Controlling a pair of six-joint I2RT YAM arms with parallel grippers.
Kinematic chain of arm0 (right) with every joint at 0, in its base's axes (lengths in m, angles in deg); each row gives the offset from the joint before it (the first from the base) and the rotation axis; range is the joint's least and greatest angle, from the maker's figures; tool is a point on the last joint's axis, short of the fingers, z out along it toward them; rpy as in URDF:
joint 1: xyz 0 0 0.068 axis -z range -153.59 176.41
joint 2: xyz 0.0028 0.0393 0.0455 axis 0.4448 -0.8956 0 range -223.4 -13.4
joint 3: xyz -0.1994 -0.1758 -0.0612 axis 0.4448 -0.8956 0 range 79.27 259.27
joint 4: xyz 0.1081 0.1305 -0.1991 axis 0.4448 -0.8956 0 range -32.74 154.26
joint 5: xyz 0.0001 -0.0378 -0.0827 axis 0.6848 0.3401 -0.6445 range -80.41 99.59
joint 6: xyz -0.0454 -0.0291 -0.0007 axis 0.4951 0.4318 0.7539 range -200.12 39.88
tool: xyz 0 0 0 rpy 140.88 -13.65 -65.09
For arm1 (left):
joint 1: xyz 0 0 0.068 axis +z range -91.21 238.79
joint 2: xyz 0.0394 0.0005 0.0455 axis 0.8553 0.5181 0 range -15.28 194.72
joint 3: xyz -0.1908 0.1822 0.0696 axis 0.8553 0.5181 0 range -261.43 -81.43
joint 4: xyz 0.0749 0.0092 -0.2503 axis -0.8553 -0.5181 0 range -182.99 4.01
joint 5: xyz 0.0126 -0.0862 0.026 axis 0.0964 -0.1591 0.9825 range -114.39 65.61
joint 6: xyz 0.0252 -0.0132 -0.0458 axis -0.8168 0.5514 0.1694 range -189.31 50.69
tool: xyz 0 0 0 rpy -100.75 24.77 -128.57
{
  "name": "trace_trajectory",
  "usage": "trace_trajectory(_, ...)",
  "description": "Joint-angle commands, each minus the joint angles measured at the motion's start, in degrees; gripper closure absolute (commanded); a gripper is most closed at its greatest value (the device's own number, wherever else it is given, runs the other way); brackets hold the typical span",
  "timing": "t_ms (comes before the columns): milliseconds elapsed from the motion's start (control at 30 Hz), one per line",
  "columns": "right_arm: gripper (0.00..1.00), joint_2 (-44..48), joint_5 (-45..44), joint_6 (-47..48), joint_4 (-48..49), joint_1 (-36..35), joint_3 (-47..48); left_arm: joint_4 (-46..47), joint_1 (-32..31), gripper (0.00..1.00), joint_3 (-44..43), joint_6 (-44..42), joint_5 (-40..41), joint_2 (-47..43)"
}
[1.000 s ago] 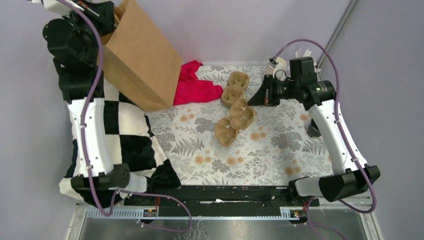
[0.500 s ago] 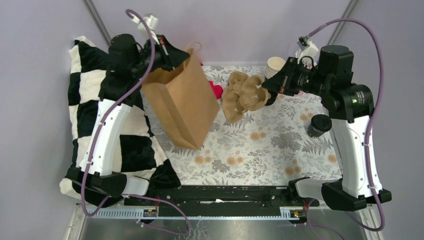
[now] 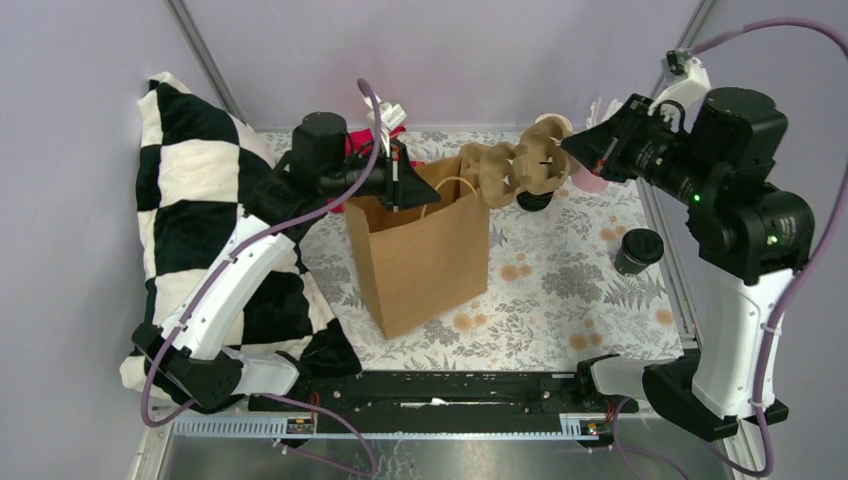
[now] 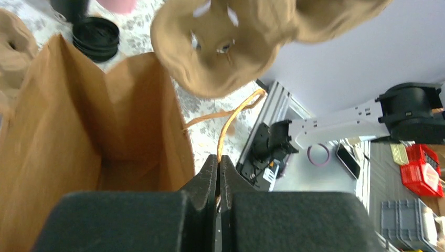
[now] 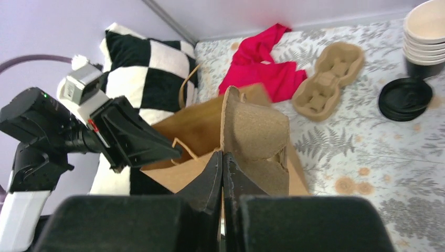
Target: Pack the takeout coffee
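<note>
Takeout coffee: several cups; left jaws clench one bag, right jaws one carrier.

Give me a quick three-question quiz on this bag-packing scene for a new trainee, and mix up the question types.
1. True or false: the lidded coffee cup is already inside the paper bag.
2. What do the right fingers hold above the bag's open mouth? A) a glass bottle B) a cardboard cup carrier C) a spoon
3. Fill in: the left fingers are shut on the bag's ____.

Key: 1 false, it stands on the table off to the right; 2 B; 3 handle.
</note>
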Motion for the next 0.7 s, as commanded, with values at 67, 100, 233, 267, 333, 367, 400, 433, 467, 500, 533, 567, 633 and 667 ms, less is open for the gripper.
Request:
trace_trajectory(67, 1.00, 3.22, -9.63, 3.12, -1.87, -0.31, 2.93, 1.27, -4.63, 1.00, 2.78, -1.70, 1.94, -1.28)
trace_trajectory(100, 1.00, 3.16, -9.17, 3.37, -1.65, -0.31, 3.15, 1.21, -5.30, 1.00, 3.50, -1.86, 2.45, -1.51)
trace_trajectory(233, 1.00, 2.51, -0.87, 3.49, 1.37, -0.31, 3.15, 1.21, -7.01, 1.00, 7.00, -1.67, 3.41, -3.66)
trace_trajectory(267, 1.00, 2.58, 2.44, 3.46, 3.14, -0.33, 2.45, 1.24, -7.23, 1.00, 7.97, -1.56, 3.49, -4.49)
trace_trajectory(333, 1.00, 2.71, 7.42, 3.29, 5.99, -0.30, 0.98, 1.28, -7.73, 1.00, 9.76, -0.99, 3.82, -6.40)
trace_trajectory(367, 1.00, 2.71, 8.41, 3.17, 6.95, -0.31, 0.77, 1.26, -7.92, 0.93, 10.34, -0.49, 3.92, -7.12)
trace_trajectory(400, 1.00, 2.57, 9.35, 3.16, 7.73, -0.29, 0.71, 1.23, -8.07, 0.81, 10.76, 0.16, 3.81, -7.60)
trace_trajectory(433, 1.00, 2.28, 10.37, 3.03, 8.22, -0.31, 0.82, 1.19, -8.12, 0.63, 11.06, 0.84, 3.71, -8.05)
trace_trajectory(467, 1.00, 1.79, 11.69, 2.88, 8.58, -0.31, 0.94, 0.89, -8.13, 0.53, 11.08, 1.66, 3.75, -8.49)
trace_trajectory(500, 1.00, 1.24, 13.28, 2.63, 8.92, -0.31, 0.94, 0.26, -8.13, 0.45, 10.68, 2.33, 4.09, -8.93)
trace_trajectory(533, 1.00, 0.85, 14.78, 2.37, 9.24, -0.31, 0.77, -0.56, -8.09, 0.37, 9.99, 2.95, 4.73, -9.36)
trace_trajectory(567, 1.00, 0.63, 16.27, 2.00, 9.89, -0.31, 0.23, -1.93, -8.12, 0.29, 9.14, 3.80, 6.08, -9.69)
trace_trajectory(633, 1.00, 0.92, 17.39, 1.49, 10.97, -0.31, -1.14, -5.22, -8.13, 0.23, 6.22, 4.75, 8.66, -10.04)
trace_trajectory(667, 1.00, 1.31, 17.78, 1.26, 11.62, -0.31, -1.91, -7.22, -8.13, 0.23, 4.49, 5.23, 10.40, -9.95)
